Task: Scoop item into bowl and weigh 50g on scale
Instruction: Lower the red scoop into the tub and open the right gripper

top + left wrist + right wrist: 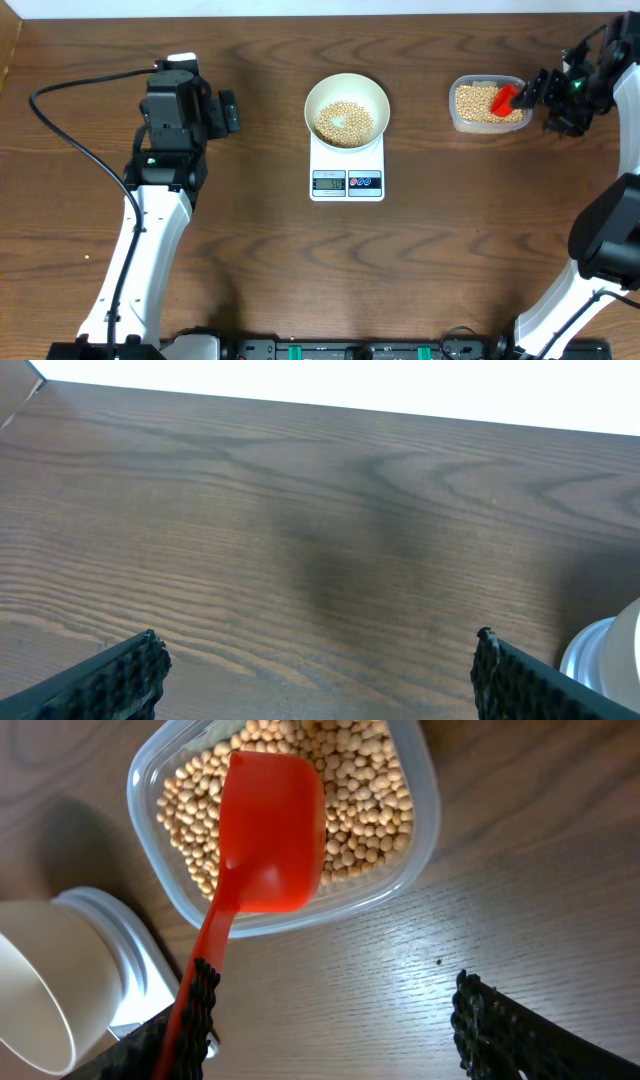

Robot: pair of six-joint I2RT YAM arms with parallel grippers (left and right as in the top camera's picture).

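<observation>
Wood-grain worktop (250,250) bears the scale (346,181); right of it, loose, rolling beans (350,790) demand the red scoop (270,840), its stiff handle ungripped; left fingers (110,680) and right fingers (500,1030) stand wide.

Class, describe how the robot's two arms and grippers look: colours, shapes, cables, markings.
Both the left arm and right arm have smooth white links with black joints and wrist housings, each showing a small green light. A black cable loops from the left arm. The left gripper and right gripper have black fingers with ridged pads.
</observation>
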